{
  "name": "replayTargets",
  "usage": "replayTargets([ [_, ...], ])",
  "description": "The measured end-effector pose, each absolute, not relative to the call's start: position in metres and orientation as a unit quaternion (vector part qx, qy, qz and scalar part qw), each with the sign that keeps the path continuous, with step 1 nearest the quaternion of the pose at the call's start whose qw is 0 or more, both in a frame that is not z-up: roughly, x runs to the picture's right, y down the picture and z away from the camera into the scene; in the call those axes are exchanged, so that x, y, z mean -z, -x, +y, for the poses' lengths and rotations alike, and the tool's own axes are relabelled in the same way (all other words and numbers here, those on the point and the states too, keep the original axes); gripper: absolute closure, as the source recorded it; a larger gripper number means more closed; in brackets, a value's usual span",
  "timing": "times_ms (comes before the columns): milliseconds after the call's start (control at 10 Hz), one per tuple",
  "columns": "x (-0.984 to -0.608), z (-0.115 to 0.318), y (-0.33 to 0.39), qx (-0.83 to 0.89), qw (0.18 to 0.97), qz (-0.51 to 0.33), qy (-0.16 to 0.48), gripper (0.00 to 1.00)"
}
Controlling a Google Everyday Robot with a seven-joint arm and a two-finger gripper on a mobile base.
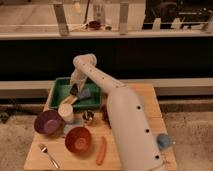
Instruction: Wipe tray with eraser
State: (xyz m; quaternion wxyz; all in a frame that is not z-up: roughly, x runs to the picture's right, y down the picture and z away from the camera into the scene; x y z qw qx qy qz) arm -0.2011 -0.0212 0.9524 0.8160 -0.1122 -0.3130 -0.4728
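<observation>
Across the lower half of the view: wooden bench (146,96), pale top, carrying everything listed below.

- Arm (127,125), white, entering from 5 o'clock of the bench, climbing to an elbow at 12 o'clock above the tray, then bent down into it.
- Tray (59,88), green, rectangular, low raised sides, flat on the bench at its 10 o'clock corner.
- Purple bowl (47,123), round, upright, at 7 o'clock of the tray, just outside its near rim.
- Orange bowl (78,139), round, upright, at 4 o'clock of the purple bowl, near it.
- White cup (66,111), upright, against the tray's near rim, between the two bowls.
- Orange-red oblong piece (101,150), lying flat at 3 o'clock of the orange bowl, close to the arm.
- Metal utensil (48,155), lying flat near the front edge of the bench, at 8 o'clock of the orange bowl.
- Blue round item (164,141), at 3 o'clock of the arm, by the right edge of the bench.
- Small metal cup (88,116), at 3 o'clock of the white cup, apart from it.
- Tan-yellow stick (68,100), inside the tray, toward its near side.
- Eraser (84,94), light blue block, inside the tray, right of centre, at 3 o'clock of the gripper.
- Gripper (75,90), dark, lowered into the tray near its middle, just beside the eraser and above the stick; contact with either not discernible; whether wide, narrow or holding anything: cannot tell.
</observation>
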Motion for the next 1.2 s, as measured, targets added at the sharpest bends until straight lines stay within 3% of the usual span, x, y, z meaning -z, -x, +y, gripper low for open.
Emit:
replayTargets([
  [500,-0.929,0.014,0.191,0.496,0.802,-0.315,0.109,1.0],
  [1200,-0.963,0.014,0.104,0.446,0.842,-0.264,0.15,1.0],
])
